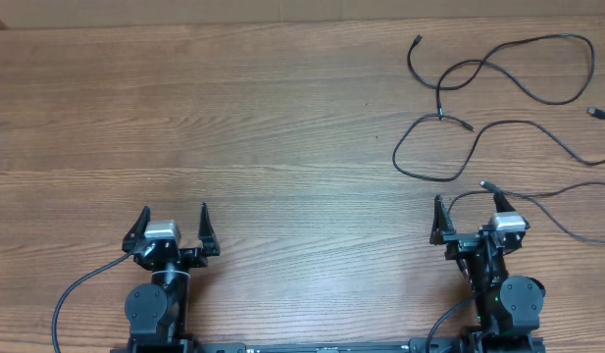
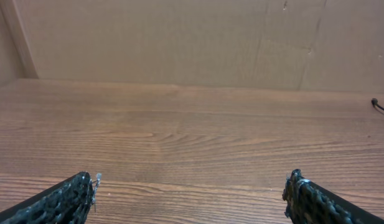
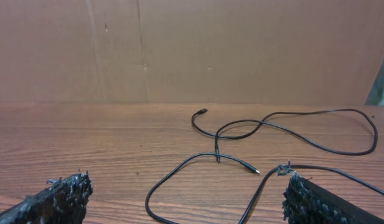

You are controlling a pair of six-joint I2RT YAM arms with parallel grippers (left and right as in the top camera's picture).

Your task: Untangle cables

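Black cables (image 1: 439,115) cut off rightward; left end effector (image 1: 175,211), right end effector (image 1: 467,204) both gape.

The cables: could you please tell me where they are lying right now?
In the overhead view, the cables sprawl across the far right of the table, the nearest loop just ahead of the open right hand.

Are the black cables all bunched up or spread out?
Spread out. The cables lie in loose loops across the table, crossing in a few spots.

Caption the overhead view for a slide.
Wooden table with the left gripper and right gripper open at its near edge; black cables lie in loose loops before the right one.
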